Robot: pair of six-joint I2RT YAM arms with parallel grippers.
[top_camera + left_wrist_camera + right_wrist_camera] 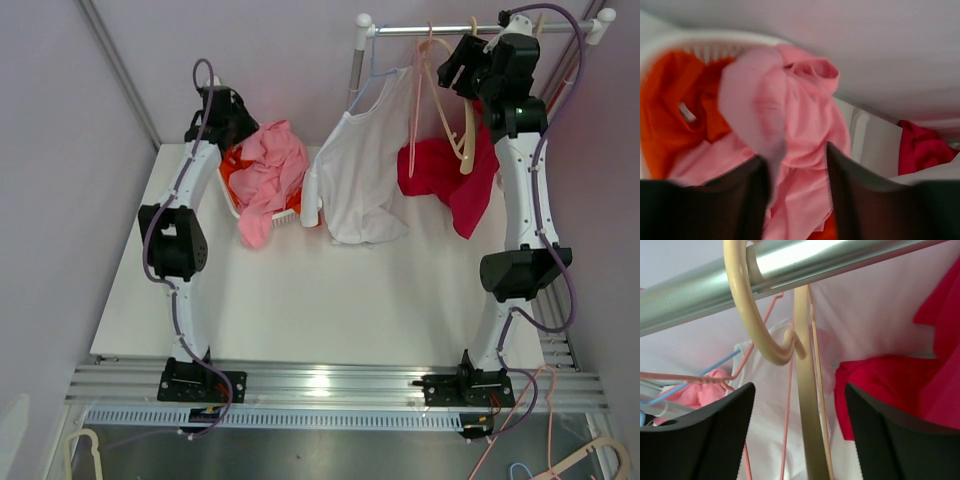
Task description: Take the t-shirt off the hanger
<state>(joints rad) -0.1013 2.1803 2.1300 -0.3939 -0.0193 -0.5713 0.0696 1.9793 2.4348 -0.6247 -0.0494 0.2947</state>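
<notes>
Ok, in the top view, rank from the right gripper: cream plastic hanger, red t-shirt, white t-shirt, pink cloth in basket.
1. Cream plastic hanger, beside the right gripper.
2. Red t-shirt, just below.
3. White t-shirt, leftward.
4. Pink cloth, far left.

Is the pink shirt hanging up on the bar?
No, the pink shirt lies heaped in the white basket, not on the bar.
</notes>
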